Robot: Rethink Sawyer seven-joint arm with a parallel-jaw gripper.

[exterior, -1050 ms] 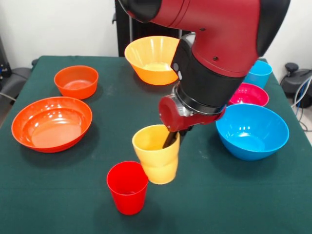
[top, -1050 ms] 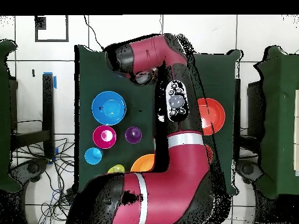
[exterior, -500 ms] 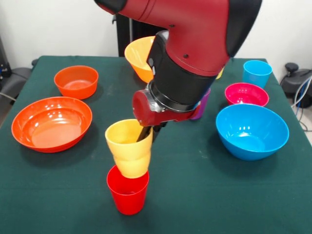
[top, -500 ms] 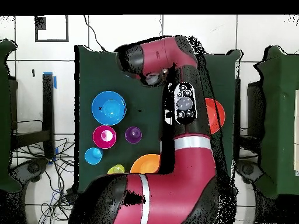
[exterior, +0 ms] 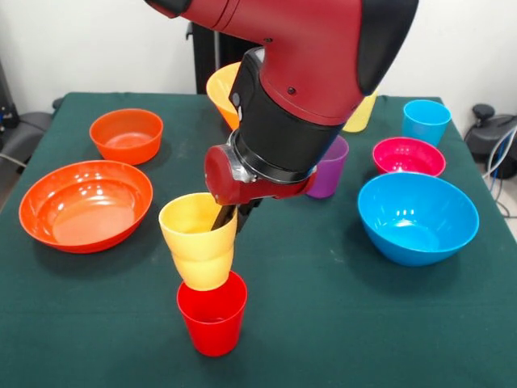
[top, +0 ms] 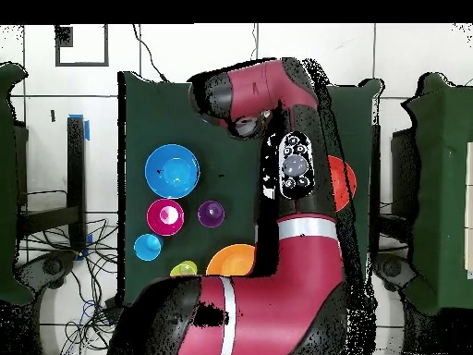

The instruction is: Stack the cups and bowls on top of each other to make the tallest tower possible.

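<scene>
Front view: the arm (exterior: 299,105) slants down over the desk (exterior: 339,323), its pincer (exterior: 229,217) clamped on the rim of a tilted yellow-orange cup (exterior: 198,241), one finger inside. This cup's base hovers above the red cup (exterior: 212,314). Five cups and five bowls are visible.

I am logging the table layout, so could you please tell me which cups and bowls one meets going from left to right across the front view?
Wide orange bowl → small orange bowl → yellow cup held over the red cup → yellow-orange bowl → purple cup → yellow cup at the back → pink bowl → big blue bowl → light blue cup.
</scene>
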